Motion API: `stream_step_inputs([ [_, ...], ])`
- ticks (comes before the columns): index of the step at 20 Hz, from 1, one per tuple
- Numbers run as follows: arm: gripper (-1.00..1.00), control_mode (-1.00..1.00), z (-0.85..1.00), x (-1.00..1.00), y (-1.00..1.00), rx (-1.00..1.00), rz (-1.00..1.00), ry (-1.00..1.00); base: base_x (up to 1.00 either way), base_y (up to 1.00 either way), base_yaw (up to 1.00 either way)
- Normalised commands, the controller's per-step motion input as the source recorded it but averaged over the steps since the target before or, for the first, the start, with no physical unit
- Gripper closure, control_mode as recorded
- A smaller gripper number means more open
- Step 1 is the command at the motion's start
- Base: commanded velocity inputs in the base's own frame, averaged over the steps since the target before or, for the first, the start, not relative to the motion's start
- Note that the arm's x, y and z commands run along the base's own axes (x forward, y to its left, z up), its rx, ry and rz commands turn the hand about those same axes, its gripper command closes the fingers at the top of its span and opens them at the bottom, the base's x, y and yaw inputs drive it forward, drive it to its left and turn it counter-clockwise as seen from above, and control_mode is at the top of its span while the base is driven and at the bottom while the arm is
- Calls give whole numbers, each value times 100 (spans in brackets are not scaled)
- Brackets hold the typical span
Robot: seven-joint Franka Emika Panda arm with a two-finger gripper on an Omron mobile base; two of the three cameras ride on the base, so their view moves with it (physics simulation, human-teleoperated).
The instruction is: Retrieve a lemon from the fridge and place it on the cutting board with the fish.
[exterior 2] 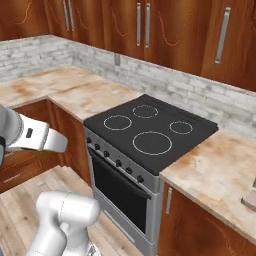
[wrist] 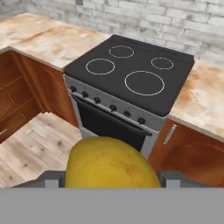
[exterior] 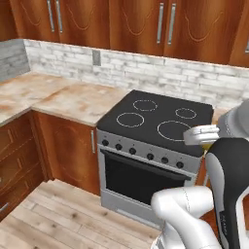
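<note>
Hand view, closest to the lens: a golden-yellow lemon (wrist: 112,162) bulges up from the bottom centre, sitting right between the gripper (wrist: 112,177) finger tips, whose grey-dark stubs flank it on either side. The jaws stand partly apart with the fruit filling the gap, so the gripper reads as closed on the lemon, carrying it. It is probably held this way, tight against the hand and well above the floor, so it can ride safely while the robot travels toward the spot where it must be set down. Beyond the fruit lies pale wooden floor (wrist: 30,148), then a silver oven (wrist: 109,120) with a dark glass door and a row of black knobs. Above that sits the black stovetop (wrist: 131,70) with four white ring burners. Speckled beige counter (wrist: 48,39) runs to the left of the stove and another stretch (wrist: 203,100) to its right, over reddish wood cabinets. Farthest back is a pale brick wall (wrist: 175,22). From the left base view, the white arm rises at lower right, and a sliver of yellow shows beneath the hand, near the stove's front right corner. In the right base view, a pale edge (exterior 2: 250,197) at the far right of the counter may be the cutting board, though too little shows to tell; if so, it lies well apart from the lemon.
</note>
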Motion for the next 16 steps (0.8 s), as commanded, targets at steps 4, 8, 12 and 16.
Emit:
stream_step_inputs([
  [4,100,100,0,0,0,0,0,0,48,8,48],
  [8,100,100,0,0,0,0,0,0,40,0,54],
  [12,100,100,0,0,0,0,0,0,55,-1,58],
  [16,100,100,0,0,0,0,0,0,61,-24,58],
])
